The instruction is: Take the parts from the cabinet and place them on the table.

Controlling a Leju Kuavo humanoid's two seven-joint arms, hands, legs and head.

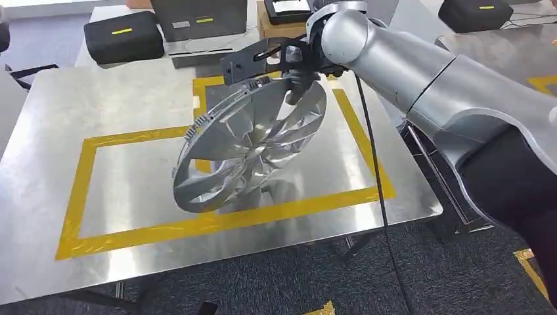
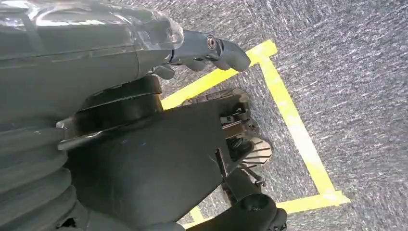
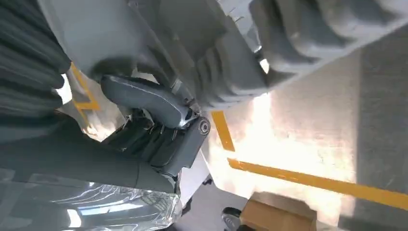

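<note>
A silver wheel cover [image 1: 253, 147] is tilted on edge over the steel table [image 1: 72, 118], inside a yellow tape rectangle [image 1: 85, 190]. My right hand [image 1: 297, 64] grips its upper rim from the far side. The lower rim is at the table surface; I cannot tell if it touches. In the right wrist view the grey thumb [image 3: 144, 98] presses on the wheel cover [image 3: 231, 62]. My left hand [image 2: 202, 53] hangs over the carpet and holds nothing, with its fingers apart.
Black cases [image 1: 123, 36] [image 1: 474, 13], a grey box [image 1: 197, 20] and a cardboard box [image 1: 279, 27] stand behind the table. A black cable [image 1: 376, 170] hangs past the table's front edge. Another steel table [image 1: 519, 49] is at the right.
</note>
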